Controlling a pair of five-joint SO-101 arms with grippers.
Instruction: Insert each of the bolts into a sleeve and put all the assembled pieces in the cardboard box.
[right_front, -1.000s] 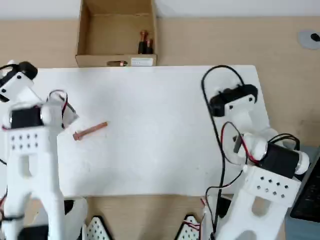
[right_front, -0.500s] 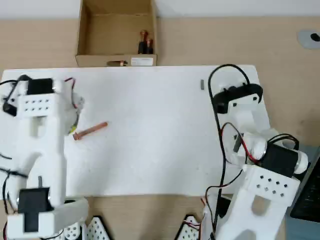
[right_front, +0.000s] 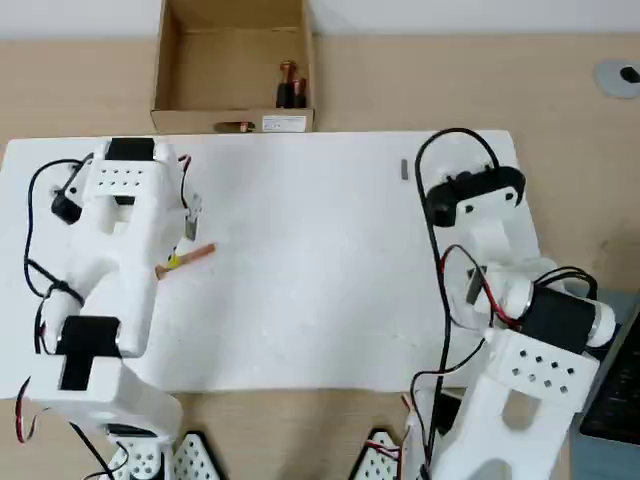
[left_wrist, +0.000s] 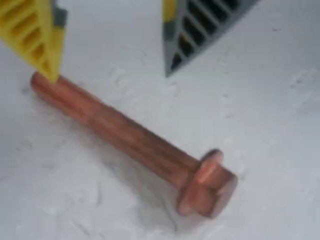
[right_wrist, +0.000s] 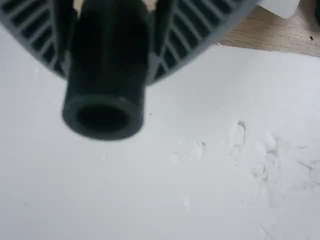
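A copper bolt (left_wrist: 125, 137) lies flat on the white mat (right_front: 300, 290), its flanged head (left_wrist: 207, 185) pointing away from my left gripper (left_wrist: 110, 75). That gripper is open, with its yellow finger at the shaft's plain end and its grey one off to the shaft's side. In the high view the left arm covers part of the bolt (right_front: 195, 254). My right gripper (right_wrist: 107, 45) is shut on a black sleeve (right_wrist: 102, 100), held low over the mat's far right part. The sleeve's end (right_front: 404, 170) pokes out past the right arm.
The open cardboard box (right_front: 175, 70) stands beyond the mat's far edge, with assembled pieces (right_front: 290, 88) upright in its right corner. Another copper piece (right_front: 235, 127) lies at the box's front wall. A dark object edges in at the lower right.
The left arm has swung from the mat's left edge toward the far side and right, bringing its gripper over the bolt. The right arm has shifted slightly, and a small grey mark on the mat now shows.
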